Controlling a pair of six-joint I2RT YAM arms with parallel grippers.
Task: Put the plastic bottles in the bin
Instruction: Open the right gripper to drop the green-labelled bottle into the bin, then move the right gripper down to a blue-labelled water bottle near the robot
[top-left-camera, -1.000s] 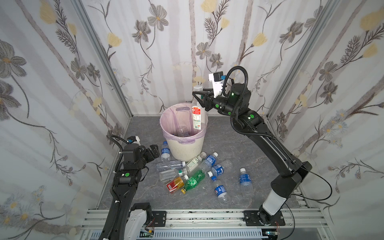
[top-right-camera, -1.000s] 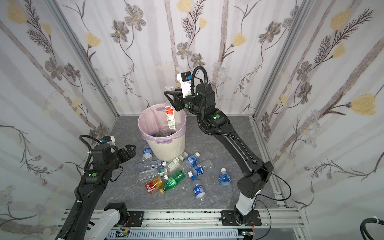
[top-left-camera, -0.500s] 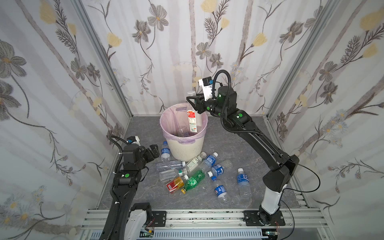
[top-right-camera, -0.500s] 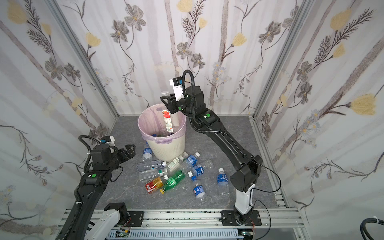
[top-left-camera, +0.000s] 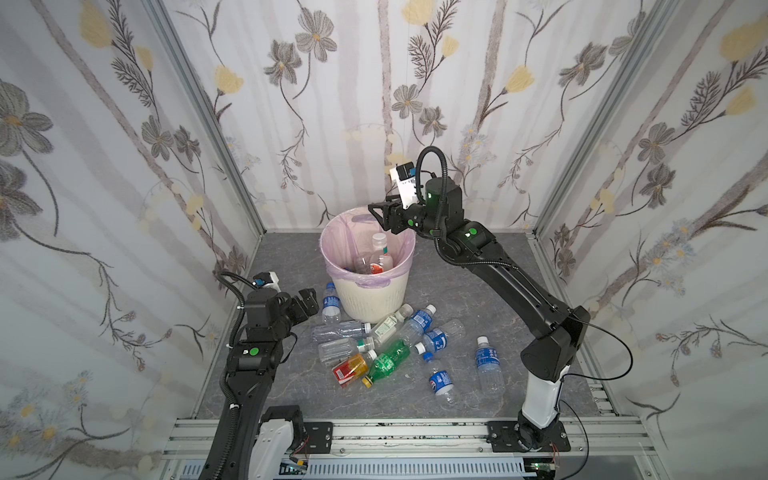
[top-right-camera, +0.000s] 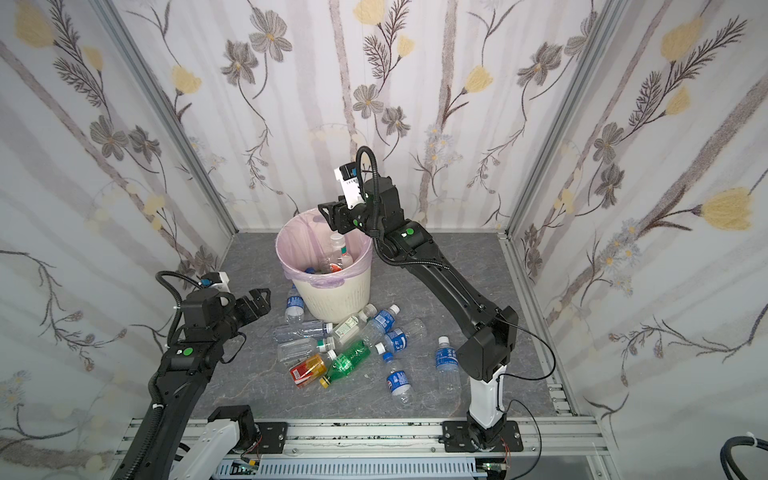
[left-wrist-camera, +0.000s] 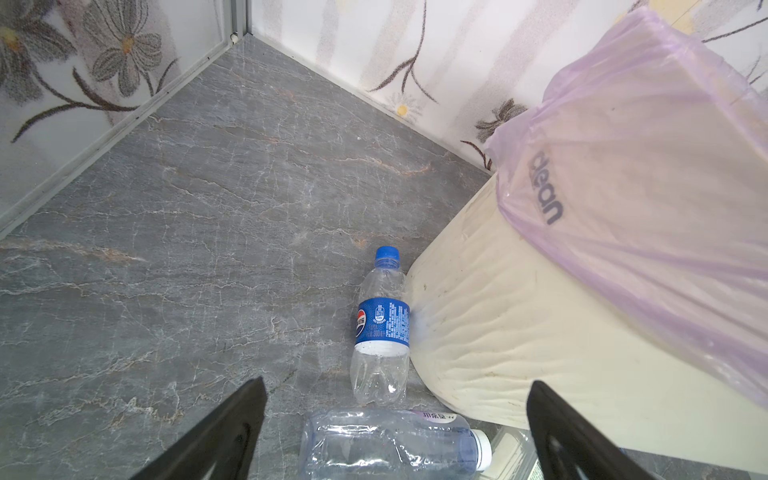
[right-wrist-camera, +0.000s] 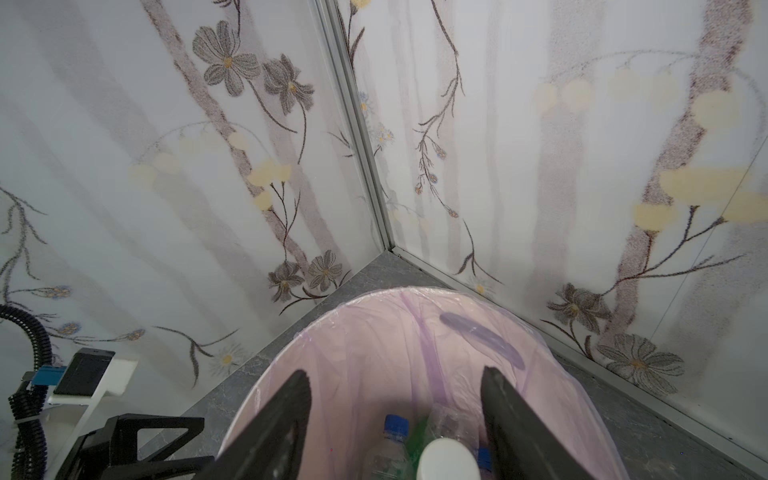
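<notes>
Now the right gripper (top-left-camera: 376, 211) hangs released and empty over the far rim of the bin (top-left-camera: 365, 299). A white-capped bottle (top-left-camera: 379, 249) seems to lean inside. The left gripper (top-left-camera: 309, 302) is wide open near the left edge of the floor (top-left-camera: 519, 386). Other bottles (top-left-camera: 388, 360) lie before the bin.

Your two top views looked steeply down from the front, sharing the whole worktop (top-left-camera: 299, 395). Your left wrist camera sat low, close beside the bin (left-wrist-camera: 519, 324); the right one looked down into it.
</notes>
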